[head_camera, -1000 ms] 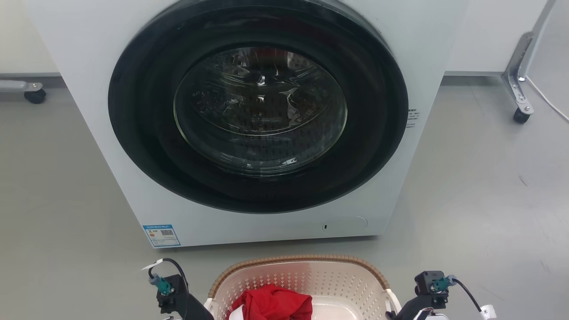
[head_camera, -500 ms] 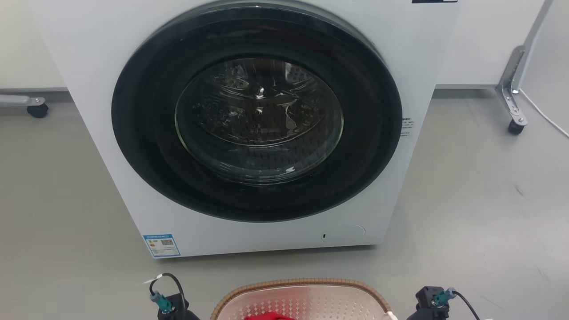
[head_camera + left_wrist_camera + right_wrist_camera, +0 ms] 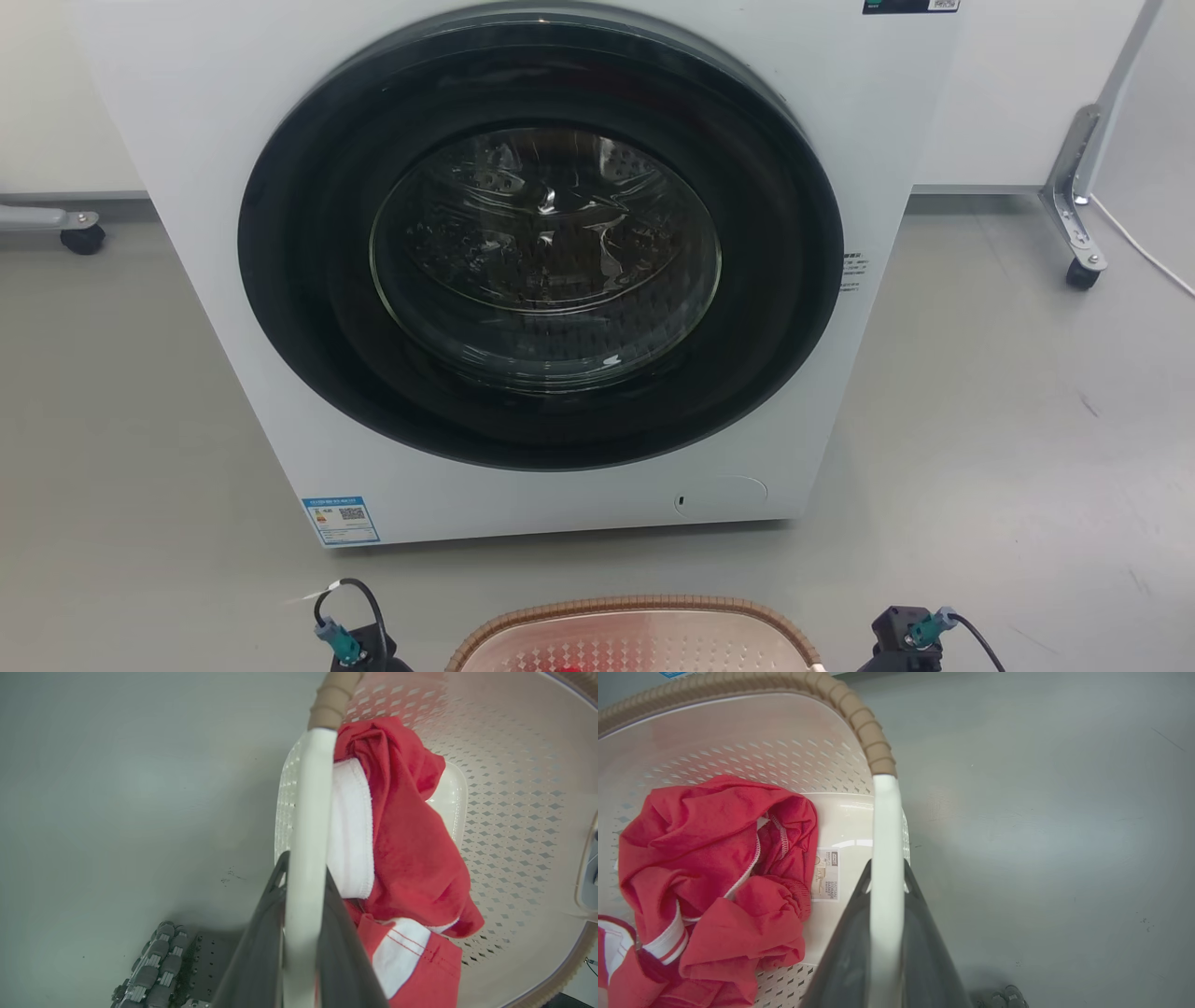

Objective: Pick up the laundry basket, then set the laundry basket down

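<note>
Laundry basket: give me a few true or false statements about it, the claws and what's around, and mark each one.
1. The left claw is shut on a white side handle of the laundry basket. True.
2. The basket is empty. False: red and white clothing lies in it.
3. The right claw is open, clear of the basket. False: it is shut on the other white handle.
4. The washing machine has its door closed. True.
5. The basket's rim is blue. False: the rim is brown with a woven look.
</note>
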Controlling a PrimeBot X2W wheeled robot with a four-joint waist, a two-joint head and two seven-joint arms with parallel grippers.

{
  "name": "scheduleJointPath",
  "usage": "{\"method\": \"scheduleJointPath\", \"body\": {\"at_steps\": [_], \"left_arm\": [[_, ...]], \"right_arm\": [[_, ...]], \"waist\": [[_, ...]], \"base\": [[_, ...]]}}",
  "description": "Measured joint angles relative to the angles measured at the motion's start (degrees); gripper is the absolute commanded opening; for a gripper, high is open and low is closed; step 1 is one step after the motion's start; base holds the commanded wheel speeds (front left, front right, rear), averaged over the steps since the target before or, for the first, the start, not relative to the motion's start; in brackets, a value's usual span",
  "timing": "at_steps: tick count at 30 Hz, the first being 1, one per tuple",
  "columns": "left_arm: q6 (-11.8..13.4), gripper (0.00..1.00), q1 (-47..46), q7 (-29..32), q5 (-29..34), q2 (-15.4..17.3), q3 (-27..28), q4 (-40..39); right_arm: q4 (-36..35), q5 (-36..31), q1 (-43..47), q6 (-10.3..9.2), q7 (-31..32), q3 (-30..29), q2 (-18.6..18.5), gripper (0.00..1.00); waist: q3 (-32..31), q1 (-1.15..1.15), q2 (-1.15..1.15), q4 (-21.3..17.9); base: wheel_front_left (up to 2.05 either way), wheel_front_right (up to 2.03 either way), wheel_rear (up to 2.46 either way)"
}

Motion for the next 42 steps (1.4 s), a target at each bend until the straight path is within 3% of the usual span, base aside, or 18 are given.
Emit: {"method": "scheduleJointPath", "body": {"at_steps": [42], "left_arm": [[0.04, 0.0, -0.05, 0.63, -2.02, 0.15, -1.42, 0.68]], "right_arm": [[0.79, 3.53, -0.07, 0.0, -0.02, 1.96, 0.02, 0.0]], "waist": [[0.35, 0.0, 0.0, 0.56]], "base": [[0.0, 0.0, 0.0]]}}
